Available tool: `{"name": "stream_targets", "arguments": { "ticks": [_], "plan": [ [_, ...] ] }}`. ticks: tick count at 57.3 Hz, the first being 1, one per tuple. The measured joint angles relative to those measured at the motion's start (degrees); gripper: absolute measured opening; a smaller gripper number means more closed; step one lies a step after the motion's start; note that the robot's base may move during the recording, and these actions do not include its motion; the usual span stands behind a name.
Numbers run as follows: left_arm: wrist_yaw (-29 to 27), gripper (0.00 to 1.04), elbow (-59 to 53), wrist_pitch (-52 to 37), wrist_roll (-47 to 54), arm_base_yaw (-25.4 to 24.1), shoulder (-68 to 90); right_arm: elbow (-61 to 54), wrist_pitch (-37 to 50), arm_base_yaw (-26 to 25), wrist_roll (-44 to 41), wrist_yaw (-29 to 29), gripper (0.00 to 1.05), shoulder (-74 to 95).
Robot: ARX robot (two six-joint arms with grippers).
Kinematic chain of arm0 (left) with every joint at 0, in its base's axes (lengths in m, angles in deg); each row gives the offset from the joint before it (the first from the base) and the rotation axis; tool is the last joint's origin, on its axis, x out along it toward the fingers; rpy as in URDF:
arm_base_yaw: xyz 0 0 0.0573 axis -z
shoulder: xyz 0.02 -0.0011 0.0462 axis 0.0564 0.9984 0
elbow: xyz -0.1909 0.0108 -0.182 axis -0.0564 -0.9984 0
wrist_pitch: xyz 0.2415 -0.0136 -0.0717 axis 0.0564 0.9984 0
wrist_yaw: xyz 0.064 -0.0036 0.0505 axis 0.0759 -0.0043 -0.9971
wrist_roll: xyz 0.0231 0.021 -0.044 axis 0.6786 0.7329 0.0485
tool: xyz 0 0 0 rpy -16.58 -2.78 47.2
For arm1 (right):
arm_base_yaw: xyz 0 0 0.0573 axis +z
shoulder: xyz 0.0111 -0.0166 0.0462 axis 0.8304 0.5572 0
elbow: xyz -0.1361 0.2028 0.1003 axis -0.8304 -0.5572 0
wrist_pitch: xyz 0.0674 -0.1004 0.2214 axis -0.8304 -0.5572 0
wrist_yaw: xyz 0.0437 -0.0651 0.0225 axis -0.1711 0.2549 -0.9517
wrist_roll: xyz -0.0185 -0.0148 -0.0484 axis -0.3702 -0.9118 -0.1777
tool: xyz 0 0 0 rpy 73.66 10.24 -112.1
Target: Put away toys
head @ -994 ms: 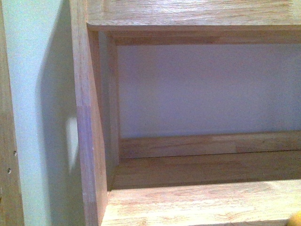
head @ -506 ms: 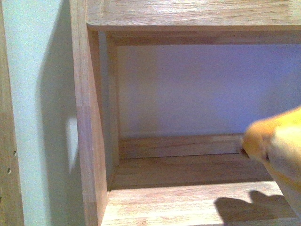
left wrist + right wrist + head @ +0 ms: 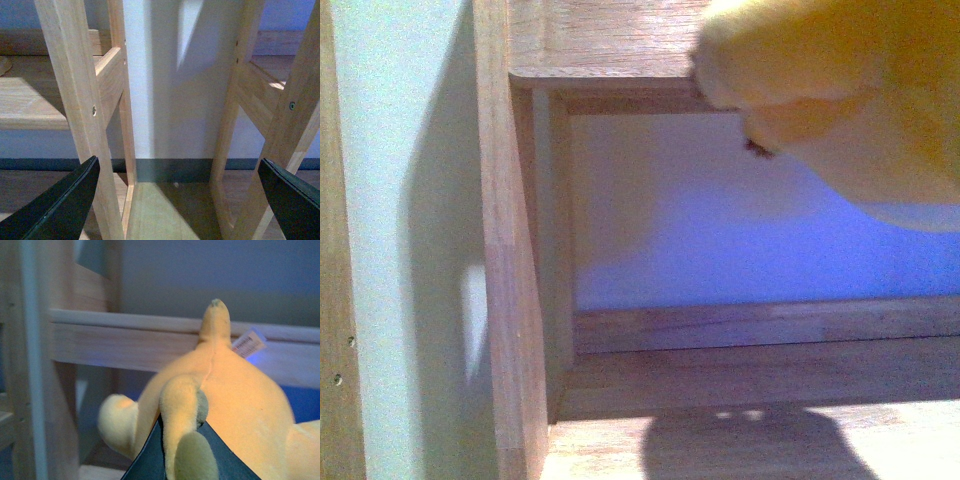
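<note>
The yellow-orange plush animal (image 3: 840, 90) fills the upper right of the front view, held up in front of the wooden shelf's upper board (image 3: 600, 45). In the right wrist view the plush animal (image 3: 225, 400) hangs in my right gripper (image 3: 187, 440), whose dark jaws are shut on one of its limbs; a white tag (image 3: 248, 344) shows near its far end. My left gripper (image 3: 175, 200) is open and empty, its dark fingers (image 3: 65, 200) wide apart, low between wooden legs. Neither gripper itself shows in the front view.
The open shelf compartment (image 3: 760, 360) has a wooden floor, a pale back wall and a wooden side post (image 3: 505, 250). The plush casts a shadow on the front board (image 3: 750, 445). In the left wrist view, wooden legs (image 3: 75, 100) stand either side of a floor gap.
The plush animal has risen from the lower right edge of the front view to the upper right, in front of the upper board. Its shadow now lies on the shelf's front board.
</note>
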Motion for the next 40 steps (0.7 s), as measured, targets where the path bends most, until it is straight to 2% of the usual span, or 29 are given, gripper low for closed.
{"name": "stream_targets", "arguments": {
  "ticks": [19,40],
  "plan": [
    [-0.09,0.98,0.00,0.00,0.00,0.00,0.00,11.02,0.81,1.92,-10.16,0.74,0.06,6.32],
    [-0.09,0.98,0.00,0.00,0.00,0.00,0.00,23.43,0.15,1.51,-21.07,-4.26,0.06,10.14]
  ]
}}
